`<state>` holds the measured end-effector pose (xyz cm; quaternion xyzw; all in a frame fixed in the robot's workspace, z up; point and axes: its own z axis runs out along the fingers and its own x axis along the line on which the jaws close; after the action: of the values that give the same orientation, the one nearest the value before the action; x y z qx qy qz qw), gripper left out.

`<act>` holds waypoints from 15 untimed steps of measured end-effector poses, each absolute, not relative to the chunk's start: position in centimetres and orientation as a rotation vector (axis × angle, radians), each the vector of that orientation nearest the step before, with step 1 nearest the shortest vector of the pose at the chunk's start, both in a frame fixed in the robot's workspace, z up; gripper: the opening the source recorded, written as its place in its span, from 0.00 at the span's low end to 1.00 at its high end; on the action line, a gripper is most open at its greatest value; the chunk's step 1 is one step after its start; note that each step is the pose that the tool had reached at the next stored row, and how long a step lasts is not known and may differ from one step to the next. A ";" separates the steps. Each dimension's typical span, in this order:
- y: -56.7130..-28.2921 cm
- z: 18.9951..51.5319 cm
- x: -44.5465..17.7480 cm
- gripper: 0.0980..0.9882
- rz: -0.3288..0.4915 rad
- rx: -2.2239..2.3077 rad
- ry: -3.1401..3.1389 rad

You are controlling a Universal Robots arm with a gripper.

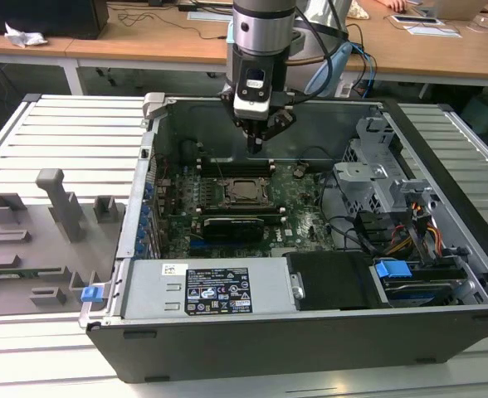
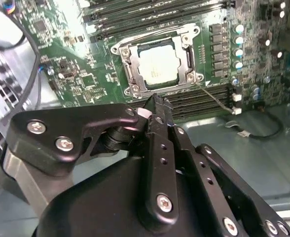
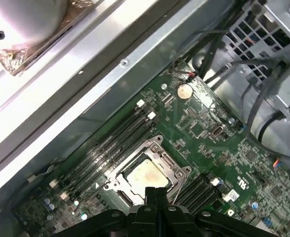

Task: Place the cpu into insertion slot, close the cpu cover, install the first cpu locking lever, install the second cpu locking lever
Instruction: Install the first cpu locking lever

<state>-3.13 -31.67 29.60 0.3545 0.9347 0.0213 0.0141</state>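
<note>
**Pincer shut and empty, socket below its tips**

Exterior view, left to right.

- Far left: grey fixture tray (image 1: 28, 240) on the slatted desk (image 1: 78, 124), well apart from the work.
- Next: open computer case (image 1: 144, 215), with the green board (image 1: 310, 224) flat on its floor.
- Mid-board: the insertion slot (image 1: 227, 191). The cpu (image 2: 159, 65) is seated in it, pale top up.
- The cpu cover (image 2: 155, 88) lies flat round the chip as a silvery frame, and the chip shows through its opening.
- I cannot tell whether either locking lever is latched.
- My pincer (image 1: 257, 145) hangs inside the case and points straight down. The fingertips are pressed together with nothing between them, and it looks clear of the board.
- Key relation: I sit over the socket itself.
- From my tips, the insertion slot lies roughly straight below.
- In both wrist views my tips stop just short of the frame's near edge.
- The socket is square, so it has no long axis to speak of. The memory slots run parallel to the edge nearest me.
- Far right: drive cage (image 1: 377, 174) and its cables, well apart.
</note>
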 end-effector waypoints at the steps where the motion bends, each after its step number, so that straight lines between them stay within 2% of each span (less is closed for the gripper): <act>1: -31.7 29.6 -3.1 0.01 0.067 1.054 2.930; 15: -31.7 29.3 -3.1 0.01 0.074 0.484 3.085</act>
<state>-3.13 -31.67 29.29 0.1550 0.9876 0.0236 0.0091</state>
